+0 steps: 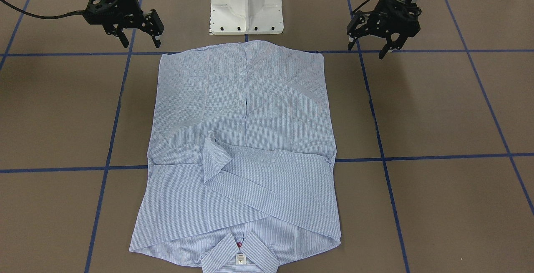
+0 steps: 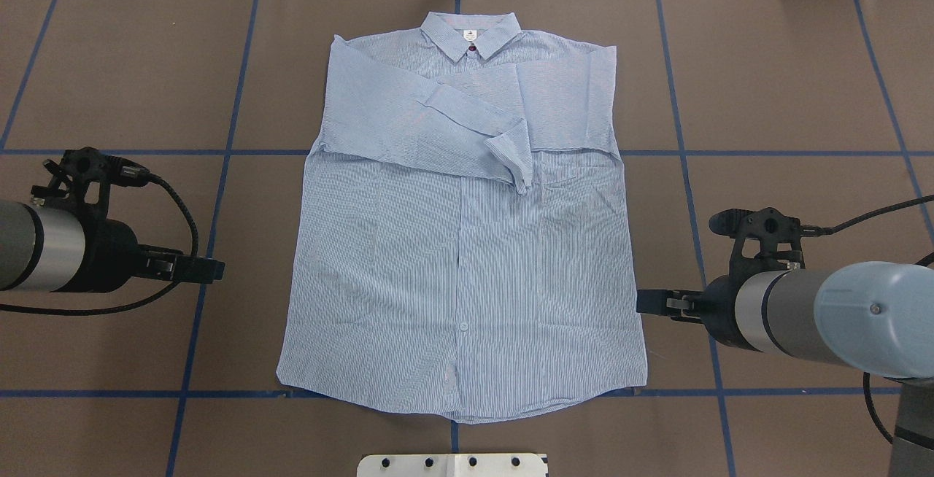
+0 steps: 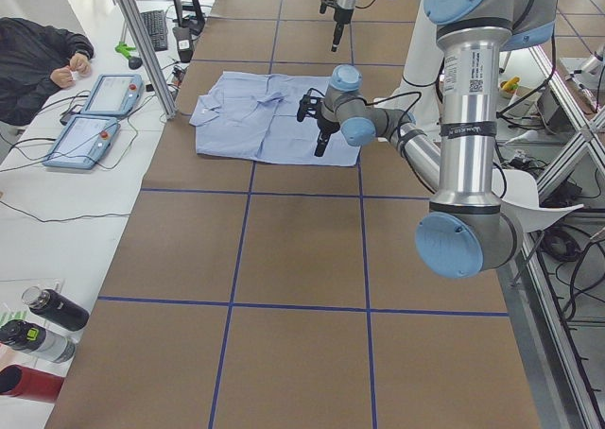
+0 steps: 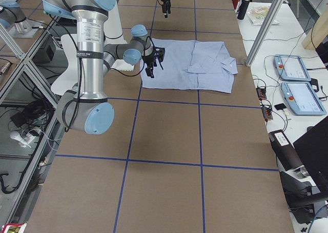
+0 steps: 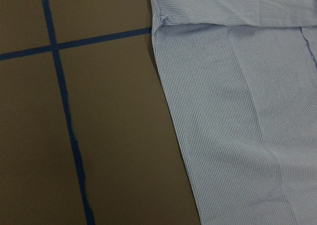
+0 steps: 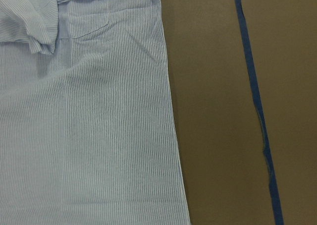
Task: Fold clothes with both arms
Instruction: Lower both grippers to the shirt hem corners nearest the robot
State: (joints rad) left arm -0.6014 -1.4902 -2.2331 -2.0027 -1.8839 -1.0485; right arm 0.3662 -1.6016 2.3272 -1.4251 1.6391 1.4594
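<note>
Shirt (image 2: 467,258) flat at table (image 2: 109,61) centre, both sleeves (image 2: 452,123) folded across chest; body folds pending. Left gripper (image 1: 367,46), right gripper (image 1: 141,41): jaws wide open, empty.

brown surface (image 2: 109,61) gridded with blue tape lines (image 2: 146,152) | white pedestal (image 1: 246,6) at its robot-side edge | two pendants (image 3: 80,141) on white side surface, near person (image 3: 38,56) in dark jacket | three bottles (image 3: 43,320) standing farther along

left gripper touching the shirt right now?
Apart. In the overhead view, the left gripper sits off the side edge of the shirt, with a strip of bare brown table between them. The front-facing view shows the same gap.
</note>
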